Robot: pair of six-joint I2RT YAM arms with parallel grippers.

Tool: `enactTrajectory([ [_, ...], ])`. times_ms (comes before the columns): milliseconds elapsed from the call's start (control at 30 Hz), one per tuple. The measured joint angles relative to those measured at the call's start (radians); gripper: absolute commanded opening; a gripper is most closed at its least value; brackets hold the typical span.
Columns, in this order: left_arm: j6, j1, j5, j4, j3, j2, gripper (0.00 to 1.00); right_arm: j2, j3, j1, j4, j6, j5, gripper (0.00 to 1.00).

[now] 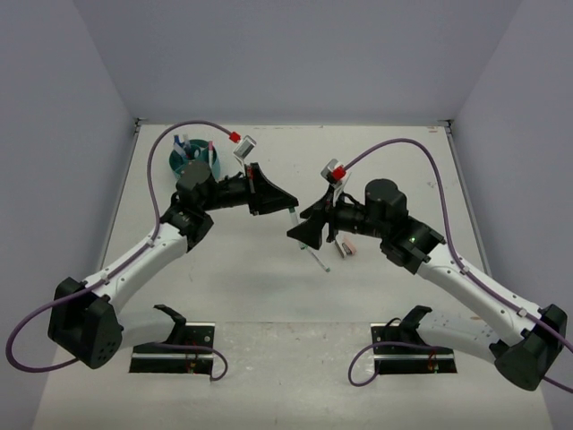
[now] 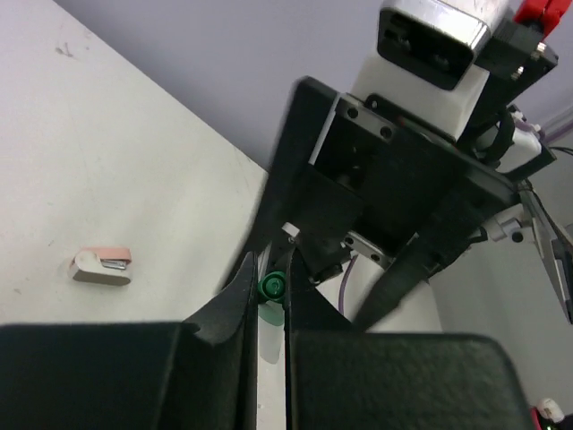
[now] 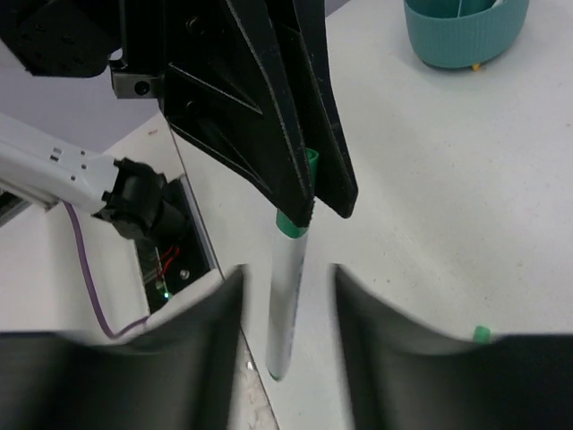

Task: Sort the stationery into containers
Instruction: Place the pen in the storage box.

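1. The left gripper (image 2: 269, 285) is clamped on the green-capped end of a white marker (image 3: 285, 309), one finger pressed against each side of the cap
2. The right gripper (image 3: 286, 269) meets it almost tip to tip; its fingers stand apart, with the marker's barrel between them and a gap on each side
3. The teal tub (image 1: 192, 161), with several items standing in it, sits behind the left gripper, close to that arm's wrist
4. A pink-and-white stapler (image 1: 349, 249) lies on the table (image 1: 269, 296) just below the right gripper's wrist, next to a thin pen (image 1: 319, 261)
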Motion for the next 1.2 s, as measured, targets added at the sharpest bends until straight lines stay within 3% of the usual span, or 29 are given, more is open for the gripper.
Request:
enactTrajectory([
  [100, 0.094, -0.005, -0.142, -0.211, 0.104, 0.012, 0.00, 0.002, 0.000, -0.001, -0.013, 0.014, 0.095, 0.99],
  [233, 0.263, -0.009, -0.653, -0.532, 0.401, 0.143, 0.00, 0.002, -0.003, -0.039, -0.065, 0.059, 0.395, 0.99],
  [333, 0.368, 0.024, -1.011, -0.662, 0.599, 0.299, 0.00, 0.004, -0.020, -0.078, -0.104, 0.085, 0.565, 0.99],
  [467, 0.518, 0.091, -1.302, -0.708, 0.751, 0.516, 0.00, 0.022, -0.026, -0.083, -0.150, 0.096, 0.652, 0.99],
  [767, 0.658, 0.270, -1.394, -0.727, 0.825, 0.670, 0.00, 0.065, -0.040, -0.084, -0.176, 0.107, 0.661, 0.99],
  [1200, 0.717, 0.261, -1.404, -0.643, 0.846, 0.733, 0.03, 0.138, -0.041, -0.084, -0.185, 0.096, 0.561, 0.99],
])
